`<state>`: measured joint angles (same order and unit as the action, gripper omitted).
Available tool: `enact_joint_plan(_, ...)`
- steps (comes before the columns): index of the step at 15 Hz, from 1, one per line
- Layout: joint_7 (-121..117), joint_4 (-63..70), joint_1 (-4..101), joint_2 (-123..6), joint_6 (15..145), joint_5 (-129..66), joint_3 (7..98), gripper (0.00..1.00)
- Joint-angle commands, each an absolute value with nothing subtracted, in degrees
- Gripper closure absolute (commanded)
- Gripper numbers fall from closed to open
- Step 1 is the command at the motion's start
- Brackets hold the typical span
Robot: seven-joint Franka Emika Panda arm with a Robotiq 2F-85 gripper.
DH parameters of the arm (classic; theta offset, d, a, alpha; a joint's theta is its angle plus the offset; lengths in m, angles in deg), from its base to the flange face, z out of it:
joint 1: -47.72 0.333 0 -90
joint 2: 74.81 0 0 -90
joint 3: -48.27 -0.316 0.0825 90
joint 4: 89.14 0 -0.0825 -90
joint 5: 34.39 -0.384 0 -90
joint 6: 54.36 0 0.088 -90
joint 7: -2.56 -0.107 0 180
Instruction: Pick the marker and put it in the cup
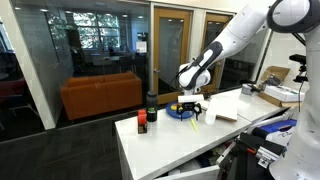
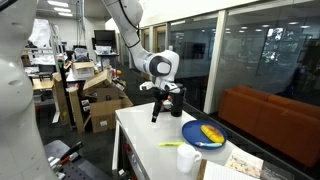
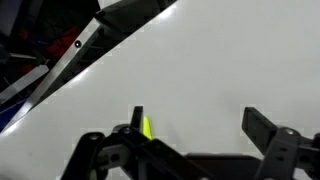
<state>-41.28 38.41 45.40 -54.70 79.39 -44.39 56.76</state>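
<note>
The marker is a slim yellow-green stick lying on the white table (image 2: 135,150). It shows in an exterior view (image 2: 170,145) and as a yellow tip in the wrist view (image 3: 147,127), just beside my left finger. The small white cup (image 2: 187,158) stands near the table's front edge, beside the marker. My gripper (image 3: 200,125) is open and empty, with bare table between the fingers. In both exterior views it hangs above the table (image 2: 163,100) (image 1: 190,103), away from the cup.
A round blue dish with yellow inside (image 2: 205,135) (image 1: 180,113) sits next to the cup. A dark bottle (image 1: 152,100) and a red-orange object (image 1: 143,121) stand at the table's end. Papers lie on the table (image 1: 225,105). Desks and boxes (image 2: 100,100) surround the table.
</note>
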Motion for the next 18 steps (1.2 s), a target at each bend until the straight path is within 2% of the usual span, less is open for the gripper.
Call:
enact_joint_plan(1, -40.2, 38.2, 43.9, -51.7, 83.3, -45.8, 57.6, 0.0)
enact_joint_plan(8, -38.0, 39.5, 40.6, -47.3, 87.9, -46.3, 60.5, 0.0)
enact_joint_plan(18, -32.2, 41.4, 40.1, -45.5, 97.8, -46.7, 59.8, 0.0)
